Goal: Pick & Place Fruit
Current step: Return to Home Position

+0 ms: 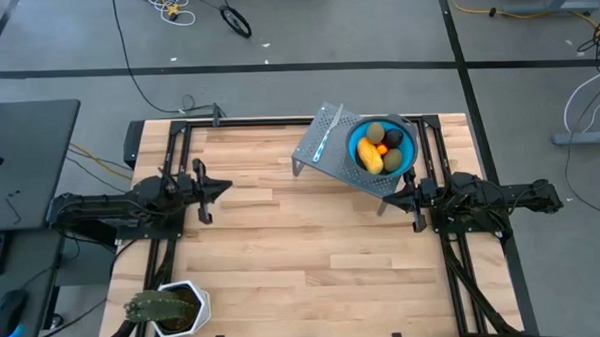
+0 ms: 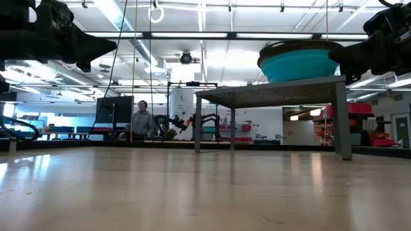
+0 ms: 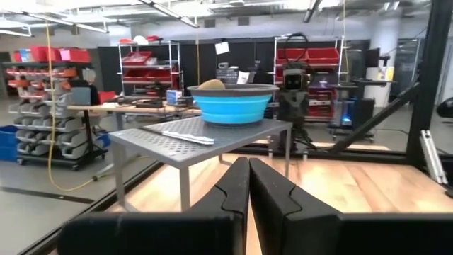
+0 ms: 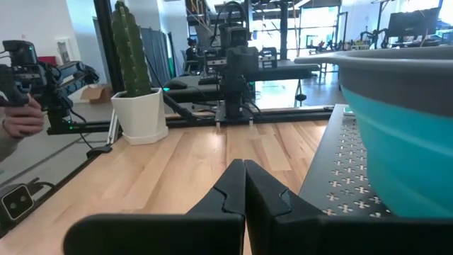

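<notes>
Fingers closed, empty, on left gripper over bench and right gripper beside shelf. Fruit in blue bowl: likely light, smooth, rolls easily; pinch across middle.

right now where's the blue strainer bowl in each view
High view: blue strainer bowl right of centre, toward the far edge.
Low view: bowl upper right.
Left wrist view: bowl straight ahead, far off.
Right wrist view: bowl very close, cut by the frame.
Shared landmark: the perforated grey shelf beneath it.

Robotics lab: racks w/ red bins, other arm rigs, floor cables.
</notes>
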You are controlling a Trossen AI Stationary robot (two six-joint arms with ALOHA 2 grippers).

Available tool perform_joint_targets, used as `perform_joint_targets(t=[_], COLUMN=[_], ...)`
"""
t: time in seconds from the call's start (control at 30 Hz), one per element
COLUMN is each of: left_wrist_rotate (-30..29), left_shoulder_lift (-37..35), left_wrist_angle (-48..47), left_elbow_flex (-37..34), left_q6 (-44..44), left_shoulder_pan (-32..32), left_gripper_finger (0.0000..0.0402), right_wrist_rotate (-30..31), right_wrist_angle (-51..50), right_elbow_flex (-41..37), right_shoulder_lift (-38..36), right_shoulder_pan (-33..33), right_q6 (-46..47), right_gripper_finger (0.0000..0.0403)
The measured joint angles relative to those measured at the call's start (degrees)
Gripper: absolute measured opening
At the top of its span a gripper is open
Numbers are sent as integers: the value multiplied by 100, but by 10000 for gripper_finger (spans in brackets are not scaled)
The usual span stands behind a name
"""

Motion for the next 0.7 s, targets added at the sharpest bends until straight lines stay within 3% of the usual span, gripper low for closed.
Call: perform_joint_targets(t=[0.7], left_wrist_rotate=[-6], left_shoulder_lift=[0], left_wrist_angle=[2], left_elbow_flex=[-4], left_q6=[223], left_shoulder_pan=[0], left_gripper_finger=[22], right_wrist_rotate=[-2], right_wrist_angle=[1], right_elbow_flex=[0], right_shoulder_lift=[0], right_shoulder_pan=[-1], right_q6=[0], right_gripper_finger=[0])
